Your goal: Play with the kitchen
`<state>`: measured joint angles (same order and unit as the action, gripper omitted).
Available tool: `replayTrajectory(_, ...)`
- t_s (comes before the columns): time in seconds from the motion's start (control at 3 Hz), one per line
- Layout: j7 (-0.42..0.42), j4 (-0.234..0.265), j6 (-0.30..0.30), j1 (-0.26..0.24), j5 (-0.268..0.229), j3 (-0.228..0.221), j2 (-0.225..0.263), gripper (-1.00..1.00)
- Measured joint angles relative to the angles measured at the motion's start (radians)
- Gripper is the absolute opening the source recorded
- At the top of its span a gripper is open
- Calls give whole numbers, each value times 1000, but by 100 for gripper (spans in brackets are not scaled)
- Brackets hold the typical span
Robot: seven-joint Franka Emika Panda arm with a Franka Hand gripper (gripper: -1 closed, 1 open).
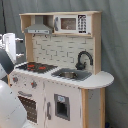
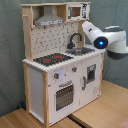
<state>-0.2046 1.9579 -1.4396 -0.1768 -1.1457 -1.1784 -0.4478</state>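
Grey backdrop, kitchen (image 1: 60, 75) (image 2: 62, 65), sink (image 1: 71, 75) empty

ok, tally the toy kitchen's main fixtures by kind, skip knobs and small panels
hood: 1
microwave: 1
faucet: 1
sink: 1
stovetop: 1
oven door: 1
Total: 6

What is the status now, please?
Tool visible, state open. Arm raised beside the kitchen, near the faucet. Nothing blocking the stovetop.
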Motion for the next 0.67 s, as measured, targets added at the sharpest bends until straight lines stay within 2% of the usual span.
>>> replayTrajectory(0.67, -167, -107, -11, -25, 21, 9, 112, 100)
